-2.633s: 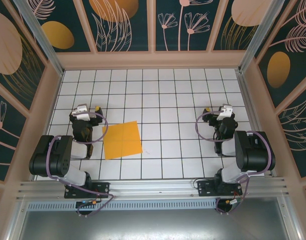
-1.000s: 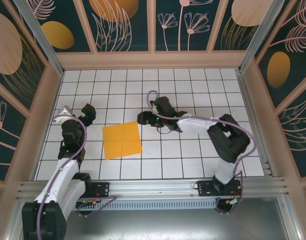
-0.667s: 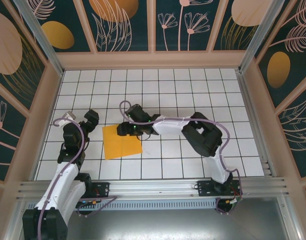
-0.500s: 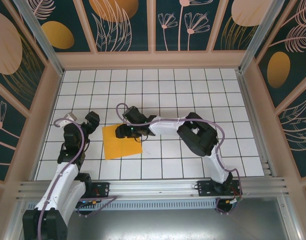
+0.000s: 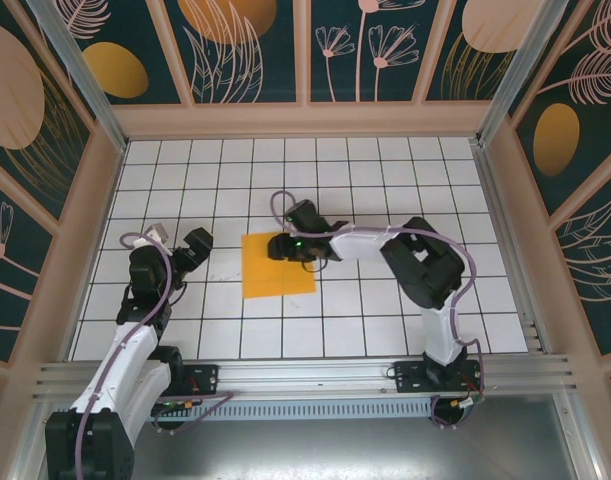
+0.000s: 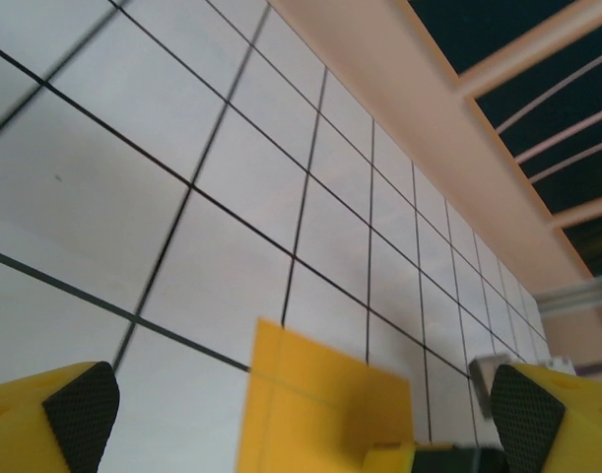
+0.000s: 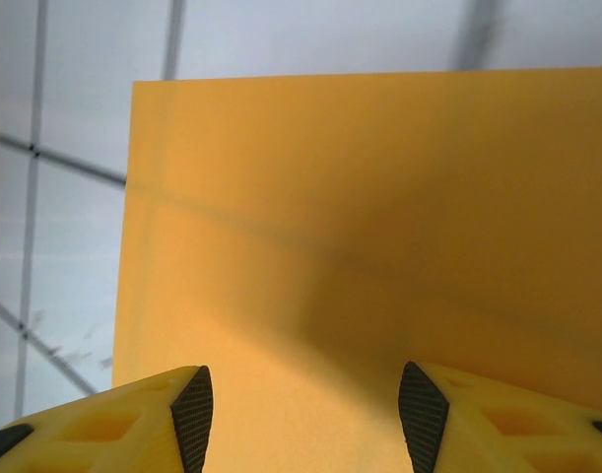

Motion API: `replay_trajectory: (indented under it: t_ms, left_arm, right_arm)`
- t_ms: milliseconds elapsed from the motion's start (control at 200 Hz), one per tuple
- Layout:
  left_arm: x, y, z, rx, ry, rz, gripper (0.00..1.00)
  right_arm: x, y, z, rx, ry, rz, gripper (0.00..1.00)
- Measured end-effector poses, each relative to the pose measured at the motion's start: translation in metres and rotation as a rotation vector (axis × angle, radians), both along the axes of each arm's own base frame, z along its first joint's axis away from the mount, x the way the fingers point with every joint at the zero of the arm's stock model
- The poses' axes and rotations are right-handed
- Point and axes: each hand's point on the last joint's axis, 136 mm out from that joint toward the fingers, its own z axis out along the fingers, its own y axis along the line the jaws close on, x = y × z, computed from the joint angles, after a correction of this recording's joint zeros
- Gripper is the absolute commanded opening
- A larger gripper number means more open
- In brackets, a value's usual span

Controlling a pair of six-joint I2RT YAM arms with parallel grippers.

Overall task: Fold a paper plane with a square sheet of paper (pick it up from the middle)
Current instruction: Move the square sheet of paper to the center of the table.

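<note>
The square sheet of paper lies flat near the middle of the tiled table. The right gripper sits low at its 12 o'clock edge, fingers partly apart over the paper. At 9 o'clock, well clear, the left gripper gapes wide and holds nothing.
</note>
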Motion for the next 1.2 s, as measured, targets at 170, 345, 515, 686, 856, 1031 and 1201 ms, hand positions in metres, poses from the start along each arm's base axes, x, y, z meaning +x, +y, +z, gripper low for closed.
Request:
replay_trajectory:
  t_ms: [170, 345, 515, 686, 856, 1031, 1201]
  left_arm:
    - [-0.003, -0.019, -0.001, -0.024, 0.005, -0.09, 0.99]
    - [-0.01, -0.049, -0.011, -0.034, 0.044, -0.2, 0.99]
    - [-0.014, -0.065, -0.013, -0.04, 0.05, -0.261, 0.99]
    - [-0.017, -0.082, -0.021, -0.034, 0.09, -0.321, 0.99]
    - [-0.021, -0.104, -0.019, -0.027, 0.1, -0.392, 0.99]
    - [-0.024, -0.118, -0.019, -0.019, 0.105, -0.437, 0.99]
    - [-0.016, -0.114, -0.013, 0.027, 0.07, -0.411, 0.99]
  right_arm:
    - [0.025, -0.044, -0.002, -0.092, -0.062, -0.004, 0.58]
    - [0.025, -0.062, 0.0, -0.156, -0.06, -0.013, 0.59]
    - [0.025, -0.069, 0.006, -0.148, -0.033, -0.106, 0.59]
    - [0.024, -0.079, 0.0, -0.159, 0.009, -0.207, 0.59]
    - [0.022, -0.086, -0.004, -0.139, 0.015, -0.277, 0.59]
    - [0.01, -0.098, -0.002, -0.134, 0.008, -0.291, 0.64]
    - [0.017, -0.097, 0.009, -0.195, -0.049, -0.262, 0.71]
